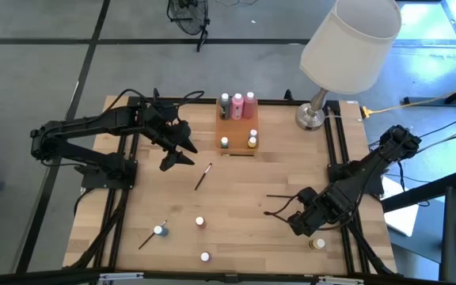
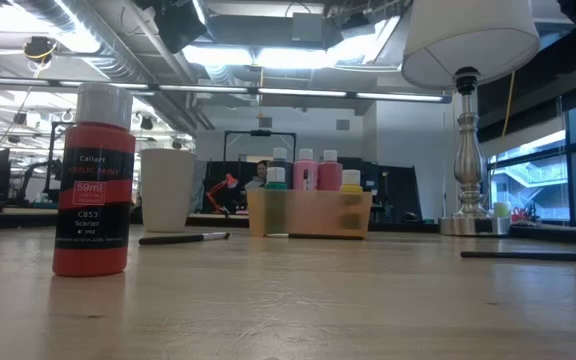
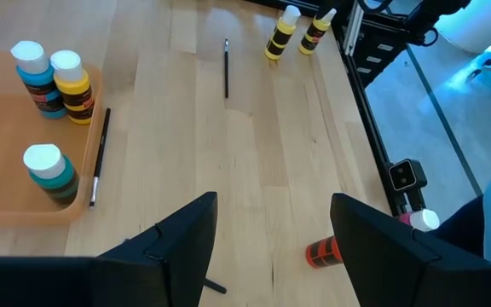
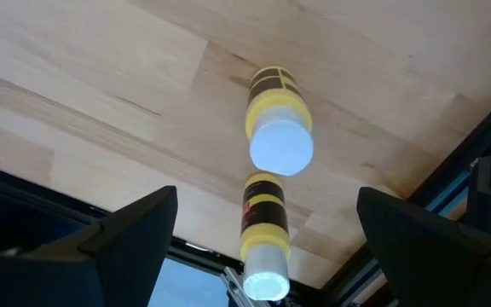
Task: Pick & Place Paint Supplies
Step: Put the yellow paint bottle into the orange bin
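Note:
My right gripper (image 1: 303, 219) hangs open near the table's near right corner, pointing straight down. Below it stand two yellow white-capped paint pots (image 4: 280, 128) (image 4: 263, 239), untouched. My left gripper (image 1: 177, 152) waits open above the table's far left, slanting down; nothing is between its fingers (image 3: 271, 247). The orange tray (image 1: 236, 150) at the far middle holds three taller bottles (image 1: 238, 105) and small pots (image 3: 49, 170). More pots stand on the table (image 1: 199, 222) (image 1: 158, 230) (image 1: 205, 256). Thin dark paintbrushes lie flat on the wood (image 1: 203, 176) (image 1: 279, 196).
A lamp with a white shade (image 1: 347, 43) stands on its metal base (image 1: 311, 119) at the far right corner. A red pot (image 2: 93, 180) stands close to the low camera. Black frame rails (image 3: 365, 94) run along the table's sides. Bare wood lies mid-table (image 1: 244, 229).

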Available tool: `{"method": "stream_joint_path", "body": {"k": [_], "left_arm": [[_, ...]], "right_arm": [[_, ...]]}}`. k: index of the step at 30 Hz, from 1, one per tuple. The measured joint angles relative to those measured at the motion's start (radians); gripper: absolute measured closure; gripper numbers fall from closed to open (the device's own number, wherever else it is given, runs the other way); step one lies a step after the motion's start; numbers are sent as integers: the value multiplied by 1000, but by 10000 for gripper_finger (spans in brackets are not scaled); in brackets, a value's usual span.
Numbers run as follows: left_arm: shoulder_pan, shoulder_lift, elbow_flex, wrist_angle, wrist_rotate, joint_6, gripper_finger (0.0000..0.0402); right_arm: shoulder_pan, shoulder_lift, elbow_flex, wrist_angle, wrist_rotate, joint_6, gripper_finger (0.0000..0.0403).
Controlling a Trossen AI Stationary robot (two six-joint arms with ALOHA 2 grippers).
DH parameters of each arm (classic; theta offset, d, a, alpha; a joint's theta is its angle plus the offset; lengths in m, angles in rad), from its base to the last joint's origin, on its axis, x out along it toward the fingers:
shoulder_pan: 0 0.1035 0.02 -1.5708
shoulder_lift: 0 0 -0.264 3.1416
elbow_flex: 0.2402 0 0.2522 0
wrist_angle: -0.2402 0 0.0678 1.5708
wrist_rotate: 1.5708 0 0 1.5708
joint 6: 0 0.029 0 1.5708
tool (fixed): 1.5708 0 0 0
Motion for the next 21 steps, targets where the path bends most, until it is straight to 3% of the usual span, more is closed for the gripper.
{"method": "stream_joint_path", "body": {"k": [21], "left_arm": [[0,0,0,-1,0,0,176]], "right_arm": [[-11,30,1,37,-16,-47,36]]}}
